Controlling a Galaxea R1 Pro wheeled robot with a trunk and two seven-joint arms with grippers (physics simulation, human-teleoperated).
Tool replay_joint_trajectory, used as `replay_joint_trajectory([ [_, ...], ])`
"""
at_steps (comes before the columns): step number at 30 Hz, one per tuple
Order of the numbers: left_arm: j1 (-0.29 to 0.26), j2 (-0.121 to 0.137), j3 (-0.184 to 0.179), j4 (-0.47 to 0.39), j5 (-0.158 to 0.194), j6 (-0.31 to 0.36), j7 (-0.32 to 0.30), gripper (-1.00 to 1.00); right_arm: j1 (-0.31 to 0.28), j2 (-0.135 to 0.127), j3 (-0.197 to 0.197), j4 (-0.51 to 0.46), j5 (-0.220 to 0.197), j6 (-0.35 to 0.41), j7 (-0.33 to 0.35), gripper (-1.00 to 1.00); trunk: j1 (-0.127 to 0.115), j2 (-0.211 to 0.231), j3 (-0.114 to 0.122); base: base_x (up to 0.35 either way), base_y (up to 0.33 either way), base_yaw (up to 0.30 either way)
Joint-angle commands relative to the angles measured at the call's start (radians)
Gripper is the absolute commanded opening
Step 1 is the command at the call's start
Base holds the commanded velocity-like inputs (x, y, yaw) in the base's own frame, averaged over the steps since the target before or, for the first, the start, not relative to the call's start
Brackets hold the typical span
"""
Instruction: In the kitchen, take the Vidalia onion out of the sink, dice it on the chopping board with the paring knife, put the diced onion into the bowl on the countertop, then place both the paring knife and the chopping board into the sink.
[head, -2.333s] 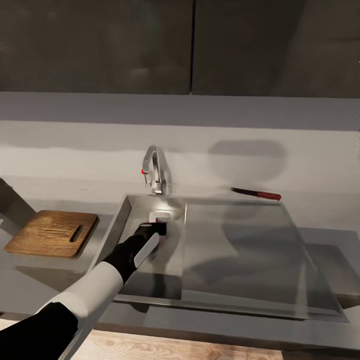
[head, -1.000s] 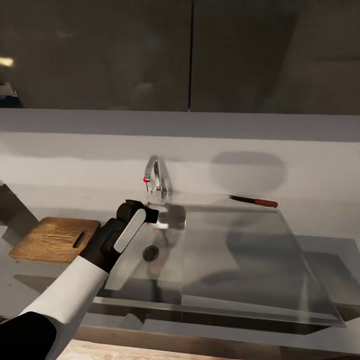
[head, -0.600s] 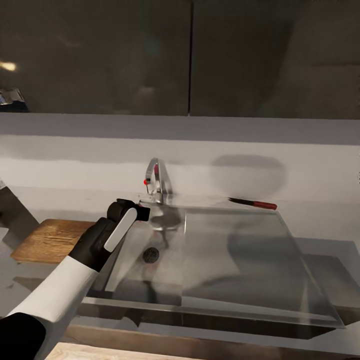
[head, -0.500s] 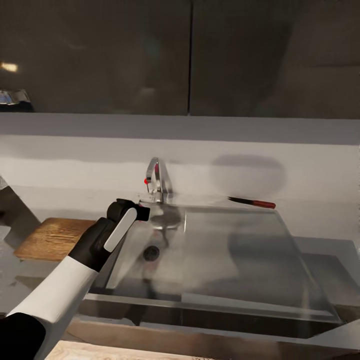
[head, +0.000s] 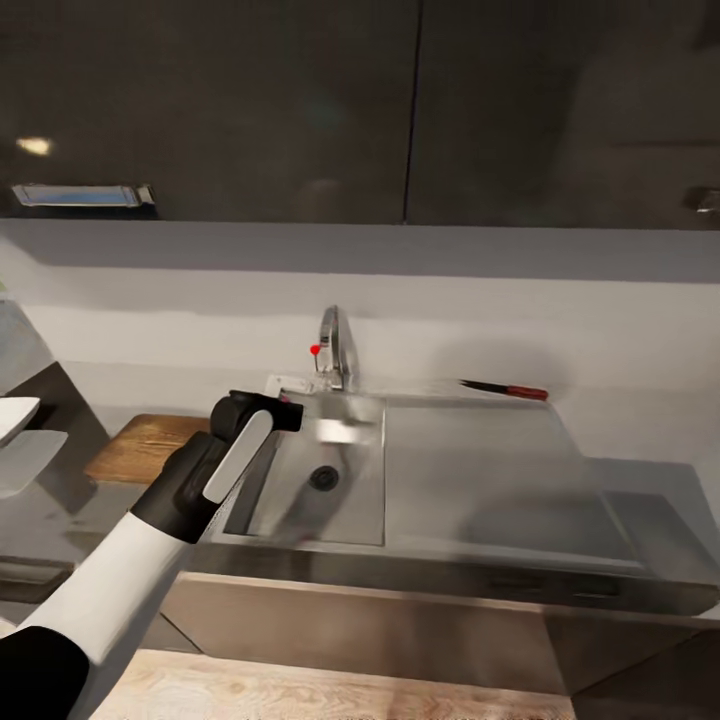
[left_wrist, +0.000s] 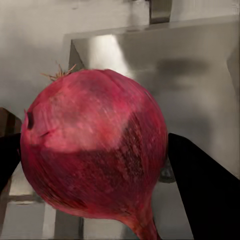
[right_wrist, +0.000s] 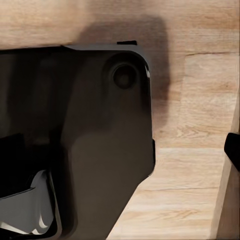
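The Vidalia onion (left_wrist: 95, 150), pink-red and papery, is clamped between my left gripper's dark fingers (left_wrist: 205, 195). In the head view my left gripper (head: 287, 408) hangs with its fingers wide apart around the onion over the left rim of the sink (head: 470, 470), above the basin with its round drain (head: 324, 478). The chopping board (head: 140, 448) lies on the countertop (head: 650, 500) just left of the sink, partly behind my forearm. The paring knife (head: 505, 390) rests behind the drainboard by the wall. The white bowl (head: 14, 415) peeks in at the far left. My right gripper's fingertip (right_wrist: 233, 150) sits at the frame edge over floor.
A chrome tap (head: 333, 350) with a red knob (head: 315, 350) stands behind the basin. Dark wall cabinets (head: 400, 100) hang overhead. The right wrist view looks down on the robot's dark base (right_wrist: 90, 140) and wooden floor (right_wrist: 190, 200).
My left gripper rose out of the basin with the onion and moved to the left rim. The head camera pulled back and shifted, bringing the bowl into view.
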Motion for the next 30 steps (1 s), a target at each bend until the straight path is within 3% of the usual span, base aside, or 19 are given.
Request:
replay_joint_trajectory([
  [1,-0.001,0.002,-0.003,-0.011,0.01,0.001,0.01,-1.0,-0.001,0.001,0.009,0.001,-0.009,-0.003,-0.002,1.0,0.001,-0.002,0.0,-0.05,0.281,0.0],
  [13,-0.001,0.003,-0.002,-0.06,0.01,0.001,0.011,-1.0,-0.001,0.002,0.01,0.002,-0.009,-0.003,-0.002,1.0,0.001,-0.002,0.018,-0.027,0.297,0.0],
  [30,-0.001,0.003,-0.002,-0.048,0.01,0.0,0.011,-1.0,-0.001,0.002,0.008,0.002,-0.009,-0.003,-0.002,1.0,0.001,-0.002,0.045,-0.177,0.17,0.0],
])
